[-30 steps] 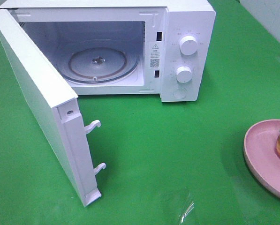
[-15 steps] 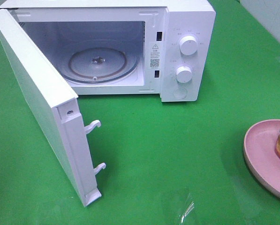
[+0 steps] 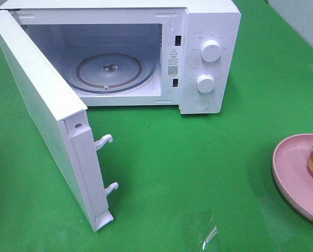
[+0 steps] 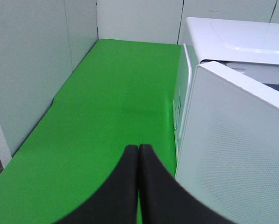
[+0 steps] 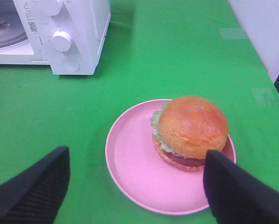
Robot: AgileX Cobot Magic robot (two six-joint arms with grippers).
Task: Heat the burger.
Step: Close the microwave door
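Microwave open, burger on its plate

The green counter [image 3: 198, 157] fills the scene. At its back stands a white microwave [image 3: 208, 16] with its door [image 3: 41, 115] swung wide to the left side of the high view, two latch hooks showing on the door's edge. Inside, the glass turntable [image 3: 109, 71] lies bare. Two round knobs, the upper knob [image 3: 211, 51] and the lower knob [image 3: 205, 82], sit on the panel to the right of the opening.

Well apart from the microwave, at the right edge of the high view, a pink plate [image 3: 290, 168] rests on the counter. The burger [image 5: 191, 132] sits upright on the plate [image 5: 130, 163], toward one side of it rather than in the middle, its lettuce frill showing under the top bun.

The right gripper [image 5: 137, 186] hangs above the plate with its jaws spread wide, one finger on either side, holding nothing. The left gripper [image 4: 138, 154] is beside the outer face of the microwave door [image 4: 242, 154], its two fingers pressed together with nothing between them
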